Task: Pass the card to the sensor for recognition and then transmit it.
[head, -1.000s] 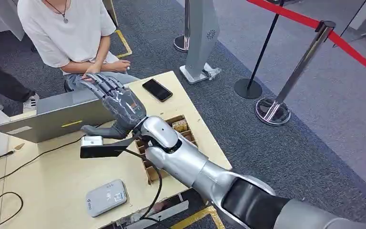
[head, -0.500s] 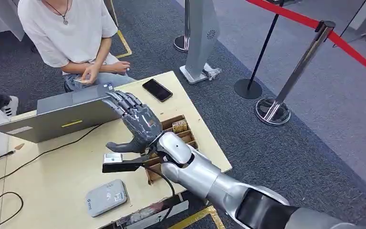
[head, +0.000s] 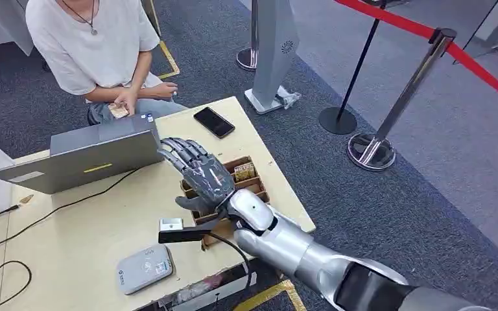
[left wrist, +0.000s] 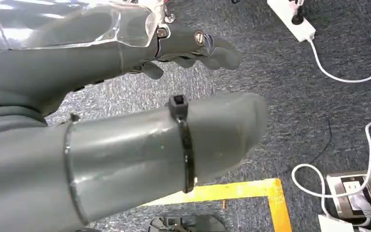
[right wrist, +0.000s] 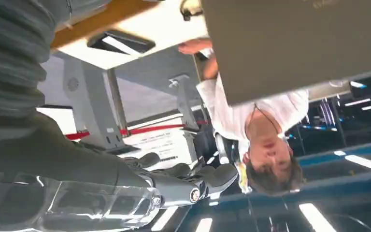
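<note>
Right hand [head: 202, 176] — fingers spread, empty — hovered over the card box [head: 246, 178]; we feared it clipping the laptop [head: 84, 154].

table [head: 71, 240]: light wood | laptop [head: 81, 155] | phone [head: 214, 122] | card reader [head: 144, 267] | compartment box [head: 246, 178] | cables [head: 13, 233]

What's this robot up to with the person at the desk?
The robot's right hand hovers open and empty above a cardboard card box, beside a laptop. The seated person across the table holds a card. A grey card reader lies near the table's front edge.
</note>
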